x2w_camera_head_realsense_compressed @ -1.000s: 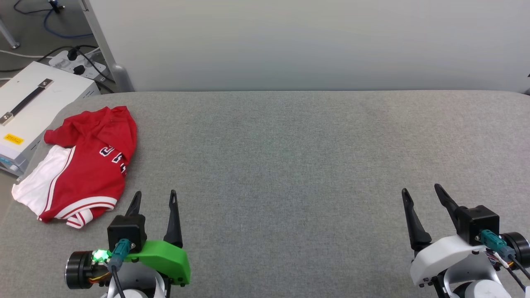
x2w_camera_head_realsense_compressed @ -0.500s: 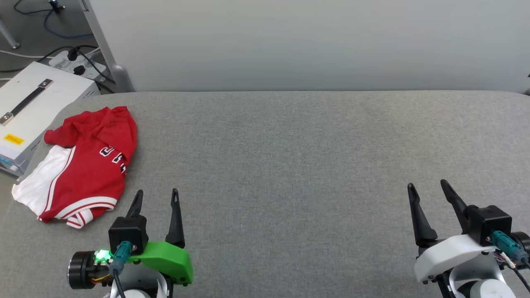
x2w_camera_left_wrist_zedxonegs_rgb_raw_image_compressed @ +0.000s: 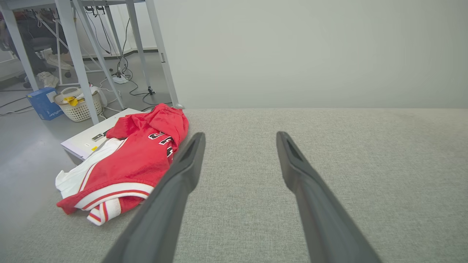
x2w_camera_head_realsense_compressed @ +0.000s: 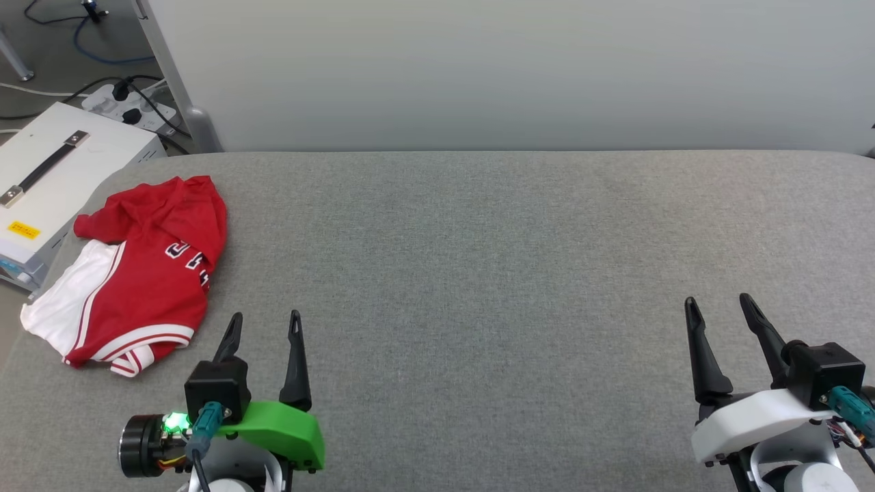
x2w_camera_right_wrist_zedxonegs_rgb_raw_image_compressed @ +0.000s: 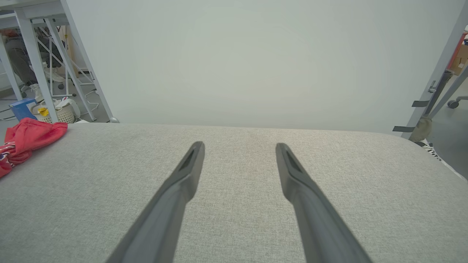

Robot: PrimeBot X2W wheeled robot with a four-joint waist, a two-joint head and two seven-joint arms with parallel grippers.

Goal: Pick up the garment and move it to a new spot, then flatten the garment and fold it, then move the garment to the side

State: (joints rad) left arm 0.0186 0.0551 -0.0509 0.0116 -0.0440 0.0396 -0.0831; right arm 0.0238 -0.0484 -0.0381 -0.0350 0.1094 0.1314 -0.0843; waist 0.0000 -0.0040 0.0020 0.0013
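One grey fabric-covered worktop [x2w_camera_head_realsense_compressed: 478,273] spans nearly the whole head view, backed by one plain pale wall panel [x2w_camera_head_realsense_compressed: 478,68]. Off the worktop's left edge stands one white case [x2w_camera_head_realsense_compressed: 68,164] with a black strap handle and a small yellow label. One garment [x2w_camera_head_realsense_compressed: 143,287] lies crumpled in a heap at the far-left part of the worktop, close to that edge. It is red with a white sleeve spread toward the left rim, red-and-white striped trim bunched at its near end, and part of the black, white-outlined lettering showing on a fold. There are two claws, each with two long dark fingers. The left claw [x2w_camera_head_realsense_compressed: 265,316], on a green mount, sits at the lower left with its fingers spread apart and nothing between them. The garment lies just ahead of it and to its left, the striped trim being the nearest part, near the left finger but not touching it. The right claw [x2w_camera_head_realsense_compressed: 716,299], on a white mount at the lower right, is likewise spread and empty, well apart from the garment across the worktop. One white power strip [x2w_camera_head_realsense_compressed: 126,102] with dark plugs lies on the floor behind the case.
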